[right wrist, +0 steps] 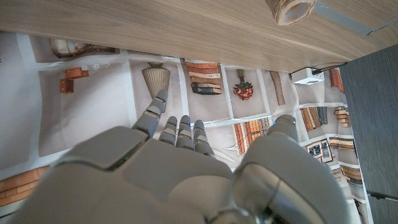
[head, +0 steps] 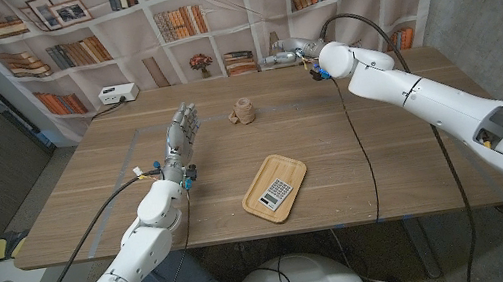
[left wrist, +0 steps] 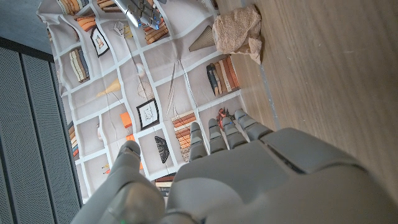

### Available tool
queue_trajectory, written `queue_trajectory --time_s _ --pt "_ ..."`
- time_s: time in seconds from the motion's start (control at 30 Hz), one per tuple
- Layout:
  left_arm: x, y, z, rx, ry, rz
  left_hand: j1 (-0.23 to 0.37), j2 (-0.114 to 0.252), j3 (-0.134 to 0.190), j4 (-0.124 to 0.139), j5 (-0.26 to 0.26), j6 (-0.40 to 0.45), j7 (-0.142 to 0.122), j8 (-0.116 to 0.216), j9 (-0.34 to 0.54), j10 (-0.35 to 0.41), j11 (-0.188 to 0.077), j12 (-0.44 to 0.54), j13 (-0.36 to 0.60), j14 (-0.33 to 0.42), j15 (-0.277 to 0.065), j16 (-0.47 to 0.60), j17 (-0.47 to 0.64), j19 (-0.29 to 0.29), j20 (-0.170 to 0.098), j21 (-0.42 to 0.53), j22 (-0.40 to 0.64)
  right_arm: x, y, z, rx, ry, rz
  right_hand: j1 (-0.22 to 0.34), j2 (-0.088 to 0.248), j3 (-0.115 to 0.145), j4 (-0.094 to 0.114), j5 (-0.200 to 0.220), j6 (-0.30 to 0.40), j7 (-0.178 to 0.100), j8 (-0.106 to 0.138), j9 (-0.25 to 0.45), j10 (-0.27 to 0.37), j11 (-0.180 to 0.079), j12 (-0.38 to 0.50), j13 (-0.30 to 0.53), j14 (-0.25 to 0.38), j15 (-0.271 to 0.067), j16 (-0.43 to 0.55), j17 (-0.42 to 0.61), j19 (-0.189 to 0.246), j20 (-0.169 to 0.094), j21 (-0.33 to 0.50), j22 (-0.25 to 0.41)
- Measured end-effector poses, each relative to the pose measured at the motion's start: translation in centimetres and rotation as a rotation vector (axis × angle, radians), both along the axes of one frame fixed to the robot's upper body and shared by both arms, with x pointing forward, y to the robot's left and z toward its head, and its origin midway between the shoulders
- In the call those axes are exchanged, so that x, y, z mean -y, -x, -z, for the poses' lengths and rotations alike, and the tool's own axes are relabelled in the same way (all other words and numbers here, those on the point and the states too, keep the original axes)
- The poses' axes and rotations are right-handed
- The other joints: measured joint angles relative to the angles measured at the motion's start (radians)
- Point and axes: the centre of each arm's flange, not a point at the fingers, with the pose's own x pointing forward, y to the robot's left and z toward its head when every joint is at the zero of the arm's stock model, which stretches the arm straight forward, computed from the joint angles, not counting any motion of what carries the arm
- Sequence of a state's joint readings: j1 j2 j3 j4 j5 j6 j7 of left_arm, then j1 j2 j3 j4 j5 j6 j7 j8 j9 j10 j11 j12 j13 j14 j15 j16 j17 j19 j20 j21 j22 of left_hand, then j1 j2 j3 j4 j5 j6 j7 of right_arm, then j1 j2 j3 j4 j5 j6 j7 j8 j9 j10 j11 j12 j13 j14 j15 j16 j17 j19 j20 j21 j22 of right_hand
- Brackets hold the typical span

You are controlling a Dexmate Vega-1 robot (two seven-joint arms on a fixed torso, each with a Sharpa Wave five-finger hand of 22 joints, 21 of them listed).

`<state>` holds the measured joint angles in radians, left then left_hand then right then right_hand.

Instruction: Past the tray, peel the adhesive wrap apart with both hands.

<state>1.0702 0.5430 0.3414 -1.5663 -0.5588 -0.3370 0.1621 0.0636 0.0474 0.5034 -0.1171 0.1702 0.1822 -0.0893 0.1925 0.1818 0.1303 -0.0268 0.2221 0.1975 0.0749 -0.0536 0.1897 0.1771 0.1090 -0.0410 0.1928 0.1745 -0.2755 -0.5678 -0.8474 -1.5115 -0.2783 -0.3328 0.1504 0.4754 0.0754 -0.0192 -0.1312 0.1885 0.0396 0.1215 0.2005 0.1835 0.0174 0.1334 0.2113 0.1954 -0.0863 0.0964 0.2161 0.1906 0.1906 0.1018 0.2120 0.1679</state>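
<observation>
Two white arms reach in over the wooden table (head: 407,162), and neither hand holds anything. Nearest, the left arm comes up from the near edge with its forearm rising over the left half of the table; the left hand (head: 181,138) is held out level at its end, fingers (head: 186,121) extended forward and side by side, only slightly parted, gripping nothing and touching nothing. Right of that hand and nearer than its fingertips lies the wooden tray (head: 251,202), set at an angle, with a small calculator (head: 277,192) lying flat inside it. Beyond the tray, a little past and to the right of the left fingertips, the roll of tan adhesive wrap (head: 244,112) sits on the table, apart from both hands; the left wrist view shows it as a rumpled tan wad (left wrist: 239,30) ahead of the straight fingers. Farthest, the right arm stretches across the right side to the table's far edge, where the right hand (head: 286,54) is held out level over that edge, fingers (right wrist: 179,132) straight and loosely spread toward the printed bookshelf backdrop (head: 210,6), well clear of the wrap.
</observation>
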Motion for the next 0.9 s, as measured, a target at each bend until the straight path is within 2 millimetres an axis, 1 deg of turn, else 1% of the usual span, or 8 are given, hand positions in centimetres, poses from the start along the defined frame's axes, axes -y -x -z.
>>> queue_trajectory --time_s 0.77,0.9 --pt "0.1 0.1 0.3 -0.001 0.002 0.008 0.000 0.000 0.000 0.000 0.000 0.000 0.000 0.000 0.000 0.000 0.000 0.000 0.000 0.000 0.000 0.000 0.000 -0.003 0.003 0.000 0.000 -3.0 0.1 -0.3 0.017 0.085 0.048 0.000 0.000 0.000 0.000 0.000 0.000 0.000 0.000 0.000 0.000 0.000 0.000 0.000 0.000 0.000 0.000 0.000 0.000 0.000 -0.006 0.000" --pt "0.1 0.1 0.4 -0.002 0.003 0.008 0.000 0.000 0.000 0.000 0.000 0.000 0.000 0.000 0.000 0.000 0.000 0.000 0.000 0.000 0.000 0.000 0.000 -0.004 0.004 0.000 0.000 -3.3 0.0 -0.3 0.017 0.095 0.059 0.000 0.000 0.000 0.000 0.000 0.000 0.000 0.000 0.000 0.000 0.000 0.000 0.000 0.000 0.000 0.000 0.000 0.000 0.000 -0.013 0.000"
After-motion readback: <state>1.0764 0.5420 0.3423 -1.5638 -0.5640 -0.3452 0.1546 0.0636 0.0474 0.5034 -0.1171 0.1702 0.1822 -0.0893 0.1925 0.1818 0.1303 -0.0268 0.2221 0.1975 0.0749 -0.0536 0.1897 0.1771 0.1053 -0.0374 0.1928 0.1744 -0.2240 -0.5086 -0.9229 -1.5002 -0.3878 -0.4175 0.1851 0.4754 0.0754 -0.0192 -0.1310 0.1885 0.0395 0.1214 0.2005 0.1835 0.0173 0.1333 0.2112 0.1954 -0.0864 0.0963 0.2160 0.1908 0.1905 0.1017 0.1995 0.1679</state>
